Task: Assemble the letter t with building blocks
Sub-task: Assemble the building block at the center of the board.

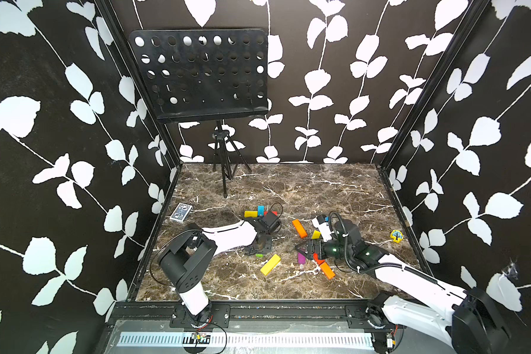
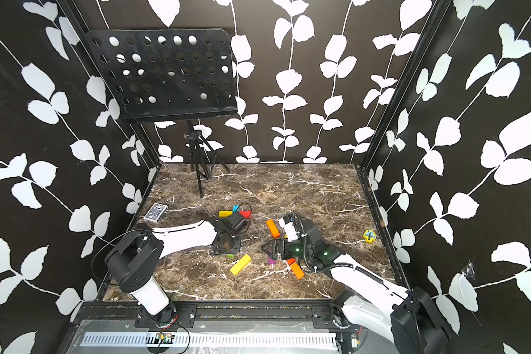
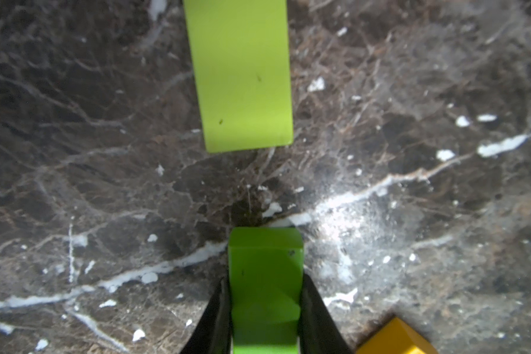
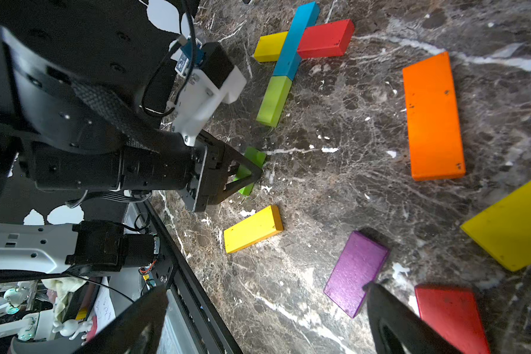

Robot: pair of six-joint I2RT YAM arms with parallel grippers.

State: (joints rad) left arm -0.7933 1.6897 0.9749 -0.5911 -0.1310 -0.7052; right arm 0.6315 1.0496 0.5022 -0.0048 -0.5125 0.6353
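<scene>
My left gripper [image 1: 259, 249] [image 4: 249, 172] points down at the marble table [image 1: 288, 190] and is shut on a green block [image 3: 265, 285] [image 4: 253, 156] that touches the surface. Beyond it a lime block [image 3: 242, 73] [image 4: 273, 101] lies end to end with a cyan block [image 4: 295, 39]. A yellow block [image 4: 270, 46] and a red block [image 4: 325, 38] flank the cyan one, forming a cross. My right gripper [image 1: 301, 247] [image 4: 265, 291] hovers open over bare table, one fingertip beside a purple block [image 4: 356, 272].
Loose blocks lie near the right gripper: orange [image 4: 432, 116], small yellow [image 4: 252, 228], large yellow [image 4: 515, 223], red [image 4: 451, 318]. A blue-patterned card box [image 1: 181, 212] sits at the left, a yellow tree token [image 1: 396, 236] at the right. A black music stand [image 1: 196, 76] stands at the back.
</scene>
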